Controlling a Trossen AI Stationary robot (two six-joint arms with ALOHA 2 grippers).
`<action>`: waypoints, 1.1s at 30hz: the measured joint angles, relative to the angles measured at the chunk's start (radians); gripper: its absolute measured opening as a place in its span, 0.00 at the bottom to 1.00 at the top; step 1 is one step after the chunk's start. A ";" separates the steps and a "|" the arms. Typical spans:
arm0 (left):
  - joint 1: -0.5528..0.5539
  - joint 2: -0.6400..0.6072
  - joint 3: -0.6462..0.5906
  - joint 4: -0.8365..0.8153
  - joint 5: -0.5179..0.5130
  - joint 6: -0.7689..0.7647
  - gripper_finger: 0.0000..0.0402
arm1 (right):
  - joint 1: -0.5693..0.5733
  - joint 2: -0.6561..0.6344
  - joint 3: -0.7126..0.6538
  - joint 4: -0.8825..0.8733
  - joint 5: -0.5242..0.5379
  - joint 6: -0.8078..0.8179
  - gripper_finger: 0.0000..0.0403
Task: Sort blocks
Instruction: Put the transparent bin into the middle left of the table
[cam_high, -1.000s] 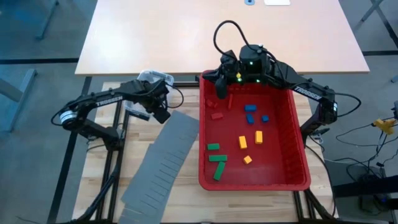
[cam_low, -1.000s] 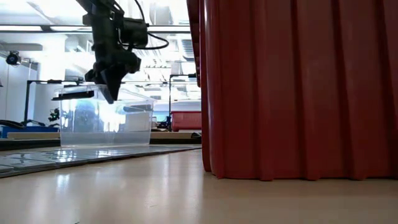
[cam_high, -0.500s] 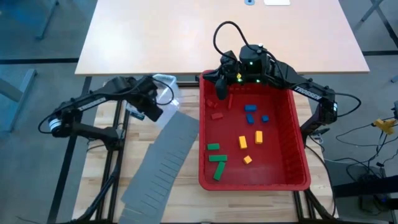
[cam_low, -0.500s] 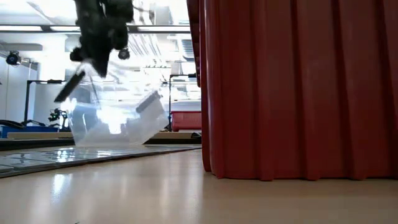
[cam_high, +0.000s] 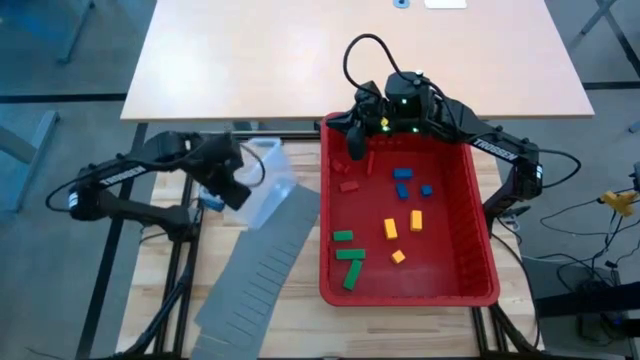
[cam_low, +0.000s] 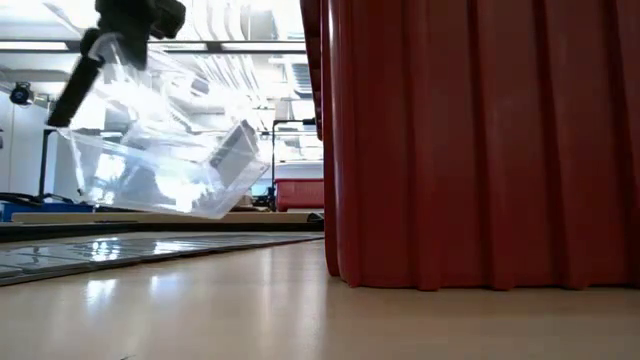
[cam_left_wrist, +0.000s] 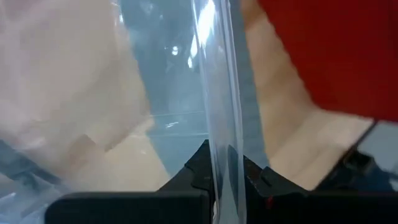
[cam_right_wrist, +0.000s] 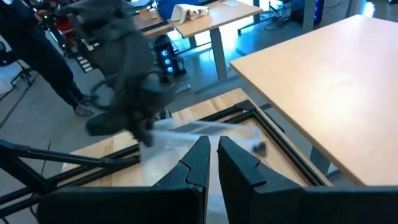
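Note:
My left gripper (cam_high: 226, 190) is shut on the clear plastic tub (cam_high: 266, 178), which is up in the air left of the red bin (cam_high: 480, 235); the tub also shows tilted in the low view (cam_low: 165, 160). The blocks lie loose on the bin's floor: red (cam_high: 348, 186) at the far left, blue (cam_high: 403, 174) at the far middle, yellow (cam_high: 416, 220) in the middle, green (cam_high: 350, 255) at the near left. My right gripper (cam_high: 355, 150) hovers over the bin's far left corner, shut and empty (cam_right_wrist: 212, 149). My left gripper pinches the tub's thin clear wall (cam_left_wrist: 219, 163) at its rim, one finger inside the tub and one outside. The tub is lifted clear of the table and hangs tilted from the fingers (cam_low: 75, 85).
A long grey slotted divider panel (cam_high: 262, 262) lies on the table left of the bin, just near of the tub. A light tabletop (cam_high: 300, 60) stands beyond the far edge.
My left gripper has gone up and toward the table's left and near edges with the tub. The tub stood flat on the table a second ago; it has tipped, then lifted clear, and now hangs tilted.

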 joint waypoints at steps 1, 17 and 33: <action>-0.045 0.002 -0.004 0.002 -0.010 -0.030 0.02 | 0.000 0.000 0.000 0.000 0.000 0.000 0.03; -0.609 0.005 -0.256 0.194 -0.255 -0.194 0.02 | 0.003 -0.001 0.000 -0.035 0.000 -0.008 0.03; -0.749 0.028 -0.425 0.435 -0.271 0.163 0.03 | 0.002 -0.004 0.000 -0.055 0.000 0.001 0.03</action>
